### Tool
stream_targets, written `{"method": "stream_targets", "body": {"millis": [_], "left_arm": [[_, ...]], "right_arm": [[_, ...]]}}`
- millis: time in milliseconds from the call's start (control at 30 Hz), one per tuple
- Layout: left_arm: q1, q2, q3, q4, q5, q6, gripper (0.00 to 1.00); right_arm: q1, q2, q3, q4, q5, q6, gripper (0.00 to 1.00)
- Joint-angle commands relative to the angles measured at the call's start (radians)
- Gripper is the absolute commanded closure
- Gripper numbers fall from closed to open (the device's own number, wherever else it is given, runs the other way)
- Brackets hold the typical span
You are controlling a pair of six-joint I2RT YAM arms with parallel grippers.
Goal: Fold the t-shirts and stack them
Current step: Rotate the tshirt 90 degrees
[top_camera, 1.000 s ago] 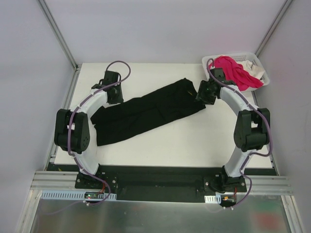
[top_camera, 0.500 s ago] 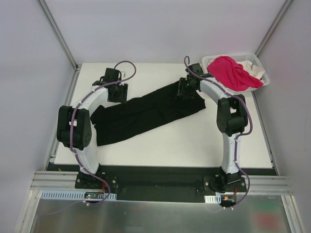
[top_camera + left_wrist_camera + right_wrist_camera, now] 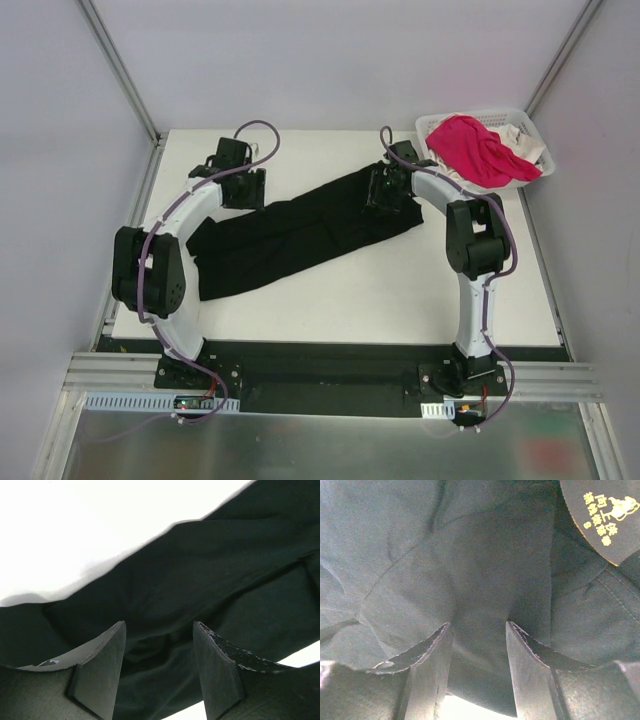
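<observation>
- The black t-shirt (image 3: 290, 240) lies on the white desk (image 3: 400, 290) as a long, narrow band. It slants from the near left towards the far right.
- Its near-left end is squared off. Its far-right end is a little rumpled.
- In the right wrist view we see a round dark label (image 3: 605, 510) with yellow print at the upper right, lying on the black cloth.
- The left claw (image 3: 243, 196) hangs over the far edge of the band, close to its left end. Its fingers (image 3: 102, 670) stand apart, released, and the black cloth lies loose under the gap.
- The right claw (image 3: 384, 192) is low on the far-right end of the same shirt. Its fingers (image 3: 432, 675) are parted and black cloth lies flat under the gap between them.
- The white lattice basket (image 3: 505, 113) sits at the far right corner of the desk, just beyond the black shirt's end and not touching it.
- The pink t-shirt (image 3: 470, 145) is heaped in the basket and covers most of it.
- The white t-shirt (image 3: 527, 150) is also in the basket, showing at its right side beside the pink one.
</observation>
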Motion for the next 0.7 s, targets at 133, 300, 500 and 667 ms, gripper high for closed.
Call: {"method": "stream_targets", "body": {"millis": [133, 300, 500, 667], "left_arm": [[-0.129, -0.094, -0.058, -0.025, -0.107, -0.143, 0.45], [-0.13, -0.169, -0.095, -0.025, -0.127, -0.182, 0.45], [-0.141, -0.122, -0.086, -0.059, -0.039, -0.114, 0.44], [-0.156, 0.033, 0.043, -0.21, -0.03, 0.022, 0.43]], "right_arm": [[-0.003, 0.03, 0.081, -0.047, 0.026, 0.006, 0.49], [-0.004, 0.118, 0.227, -0.147, 0.028, -0.01, 0.46], [-0.012, 0.146, 0.293, -0.17, 0.027, -0.008, 0.45], [-0.024, 0.11, 0.246, -0.158, 0.028, -0.014, 0.44]]}}
